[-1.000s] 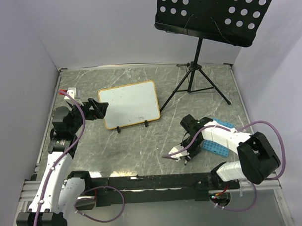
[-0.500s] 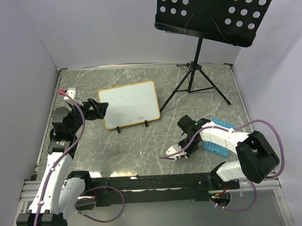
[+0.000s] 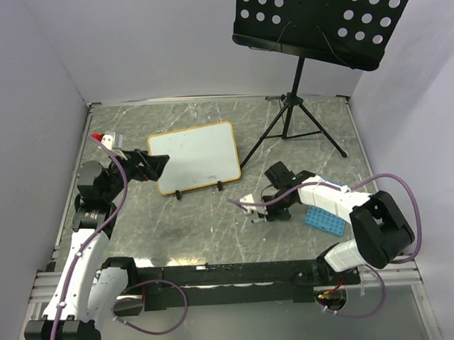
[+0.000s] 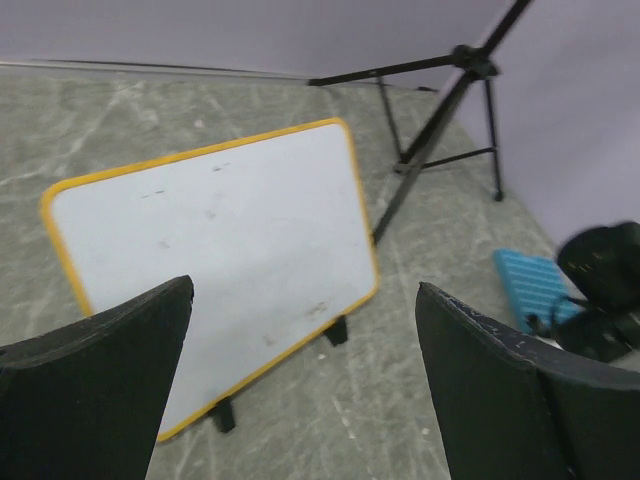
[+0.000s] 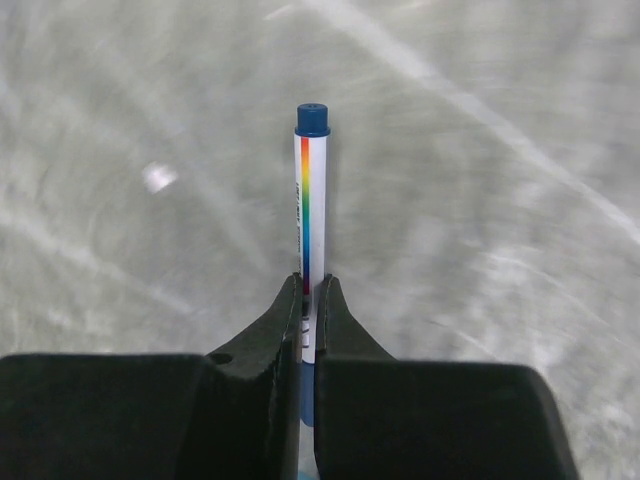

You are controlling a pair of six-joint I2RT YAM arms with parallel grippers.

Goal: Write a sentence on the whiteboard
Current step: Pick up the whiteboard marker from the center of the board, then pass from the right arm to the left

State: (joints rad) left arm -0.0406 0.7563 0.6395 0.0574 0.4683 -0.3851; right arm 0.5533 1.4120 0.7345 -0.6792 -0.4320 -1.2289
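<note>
Right gripper clamped on marker | we pick up marker front-right of whiteboard, lengthwise along it | left gripper agape, nearer

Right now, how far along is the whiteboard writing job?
Done: the right gripper is shut on the marker. In hand: the left gripper stands open beside the whiteboard. Left: the board shows only faint smudges and no lettering, so the whole sentence remains to be written.
</note>
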